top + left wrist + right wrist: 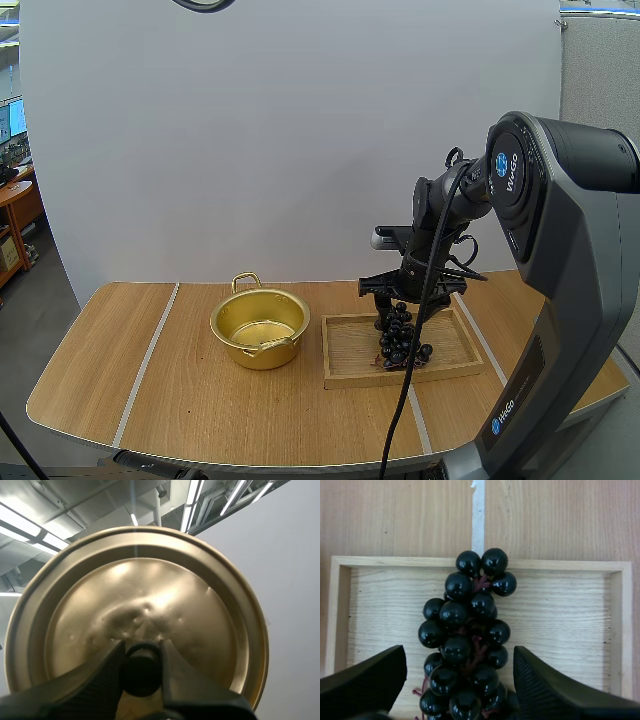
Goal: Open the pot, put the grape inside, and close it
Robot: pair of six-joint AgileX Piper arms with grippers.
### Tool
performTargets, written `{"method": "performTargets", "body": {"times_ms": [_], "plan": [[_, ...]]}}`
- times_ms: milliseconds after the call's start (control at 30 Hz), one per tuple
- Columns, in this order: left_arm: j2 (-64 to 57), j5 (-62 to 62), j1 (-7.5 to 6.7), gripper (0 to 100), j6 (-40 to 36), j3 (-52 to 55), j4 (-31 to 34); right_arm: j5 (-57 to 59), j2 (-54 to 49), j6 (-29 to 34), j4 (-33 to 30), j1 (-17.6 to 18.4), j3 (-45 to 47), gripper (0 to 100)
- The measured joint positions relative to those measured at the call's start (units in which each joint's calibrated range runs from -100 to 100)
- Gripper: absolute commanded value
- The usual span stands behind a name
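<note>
Over the wooden tray (560,615), the right gripper (459,656) is held wide astride the bunch of grapes (465,615) lying in it. If only loose berries are pinched, the bunch could be dropped. The pot (240,352) stands open and empty nearby; its lid (150,590) is clamped by the knob (142,674) in the left gripper (142,649).

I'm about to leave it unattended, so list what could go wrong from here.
1. The right gripper stands open astride the grapes on the tray; closing on round berries, it might let the bunch slip.
2. The left gripper pinches the lid only by its small knob, so the lid could tilt or drop.
3. A dangling bunch might clip the pot rim.
</note>
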Motion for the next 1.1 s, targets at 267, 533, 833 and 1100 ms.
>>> {"method": "performTargets", "body": {"times_ms": [267,533,833,1100], "plan": [[0.0,0.0,0.0,0,0.0,0.0,0.0,0.0,0.0,-2.5,2.8,0.0,0.0,100],[0.0,0.0,0.0,0,0.0,0.0,0.0,-0.3,0.8,-2.5,2.8,0.0,0.0,100],[0.0,0.0,0.0,0,0.0,0.0,0.0,-2.0,6.8,-2.9,2.7,0.0,0.0,100],[0.0,0.0,0.0,0,0.0,0.0,0.0,-3.0,9.3,-3.0,2.2,0.0,0.0,100]]}}
